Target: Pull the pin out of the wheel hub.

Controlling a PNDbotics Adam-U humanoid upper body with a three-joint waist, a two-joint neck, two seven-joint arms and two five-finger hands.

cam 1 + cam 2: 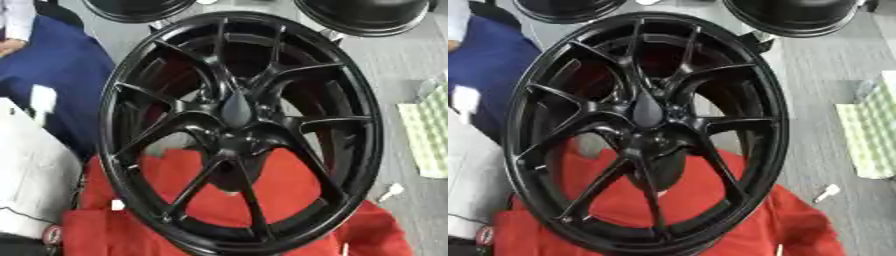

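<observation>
Big glossy black multi-spoke alloy wheel hub (241, 130) fills the view, face up, sitting on a red cloth (289, 185), with grey floor beyond it. At the centre there's a dark, pointed, teardrop-looking piece (236, 109) — might be the pin, can't swear to it. Neither robot hand shows up in either view, so I can't tell whether they're spread or pinching anything. If that's the pin, it's seated in the centre bore — then a hand needs to get over the centre and pinch it.
</observation>
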